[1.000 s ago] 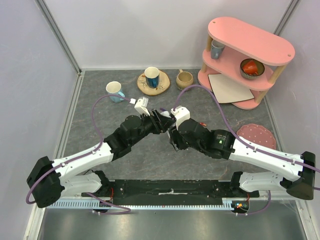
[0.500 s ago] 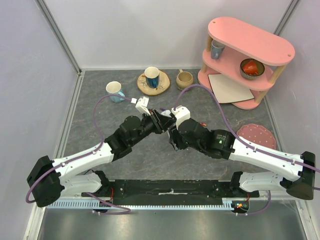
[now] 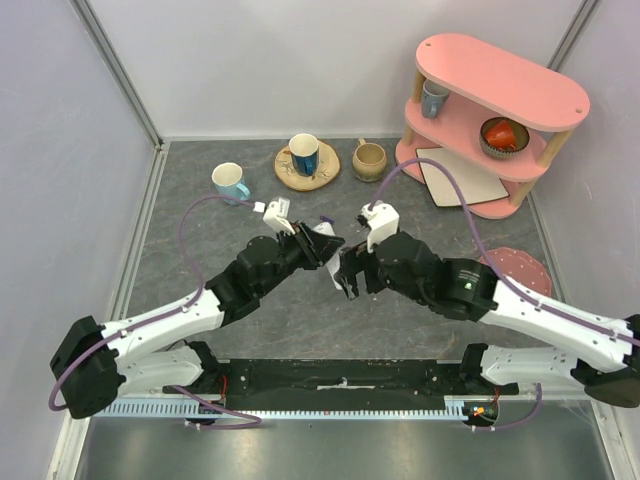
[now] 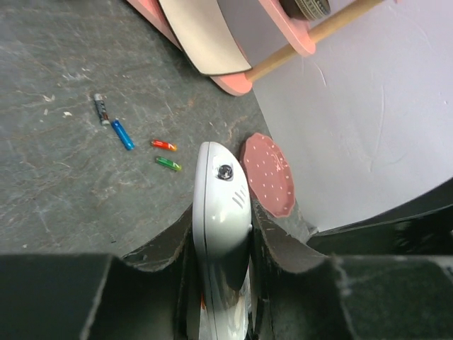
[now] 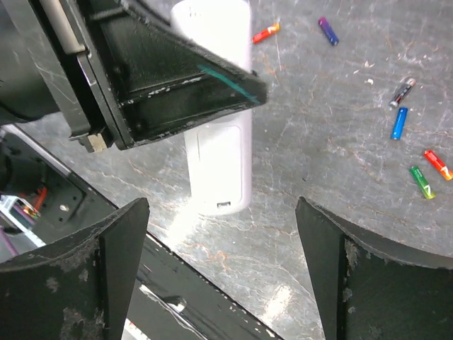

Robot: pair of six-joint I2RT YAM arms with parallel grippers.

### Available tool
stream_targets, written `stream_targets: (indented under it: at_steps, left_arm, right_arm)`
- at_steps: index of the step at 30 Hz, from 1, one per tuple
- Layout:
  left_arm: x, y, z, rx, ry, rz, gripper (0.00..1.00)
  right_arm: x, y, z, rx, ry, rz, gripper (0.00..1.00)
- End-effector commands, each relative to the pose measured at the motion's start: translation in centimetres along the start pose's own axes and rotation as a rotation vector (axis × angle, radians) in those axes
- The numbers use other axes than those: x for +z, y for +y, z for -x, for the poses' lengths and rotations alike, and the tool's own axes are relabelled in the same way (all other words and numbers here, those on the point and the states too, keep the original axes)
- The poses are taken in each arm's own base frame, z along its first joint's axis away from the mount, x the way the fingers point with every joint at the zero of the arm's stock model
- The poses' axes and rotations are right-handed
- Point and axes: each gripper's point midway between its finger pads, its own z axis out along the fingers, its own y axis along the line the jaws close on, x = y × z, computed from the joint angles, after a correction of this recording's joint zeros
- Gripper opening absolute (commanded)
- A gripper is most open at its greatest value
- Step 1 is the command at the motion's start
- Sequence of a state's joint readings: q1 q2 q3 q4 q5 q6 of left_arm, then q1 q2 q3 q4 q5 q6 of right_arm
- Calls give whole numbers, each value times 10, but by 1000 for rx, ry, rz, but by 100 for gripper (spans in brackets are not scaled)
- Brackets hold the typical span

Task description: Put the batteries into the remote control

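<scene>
Slim white plastic remote control [image 4: 216,184] now clamped by left end effector [image 4: 223,234], lifted off counter [image 4: 56,184]. Right end effector [image 5: 219,209] released, spread wide, drawn back. Thin coloured cylindrical batteries [image 4: 122,134] left loose at remote's 12 to 3 o'clock. Right arm judged freed for battery pickup.

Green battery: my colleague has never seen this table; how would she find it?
Start at the pink shelf; near its base four batteries lie in a line. The green battery ends the line toward the pink dotted mat, beside the red one; no other is green.
</scene>
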State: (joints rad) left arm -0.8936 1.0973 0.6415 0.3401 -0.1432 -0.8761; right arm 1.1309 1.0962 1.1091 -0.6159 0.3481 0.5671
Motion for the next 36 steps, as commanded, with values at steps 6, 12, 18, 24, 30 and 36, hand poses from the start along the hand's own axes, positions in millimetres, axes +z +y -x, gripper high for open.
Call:
stream_targets:
  at_steps: [6, 12, 18, 24, 30, 36]
  left_arm:
    - [-41, 0, 55, -40, -319, -92, 2]
    - [-64, 11, 56, -66, -383, -135, 2]
    - [-85, 10, 58, -67, -442, -222, 2]
    - [-94, 6, 59, -44, -456, -254, 2]
    - [-97, -8, 60, -45, -420, -290, 2]
    - [-97, -15, 57, -41, -364, -284, 2]
  right_arm:
    - [-32, -20, 26, 196, -245, -10, 93]
    - [-26, -22, 15, 332, -339, 50, 89]
    - [-18, -4, 8, 360, -351, 165, 87]
    - [-12, 24, 9, 364, -362, 315, 85]
    - [-4, 57, 16, 296, -323, 431, 87]
    - [0, 55, 20, 236, -320, 397, 90]
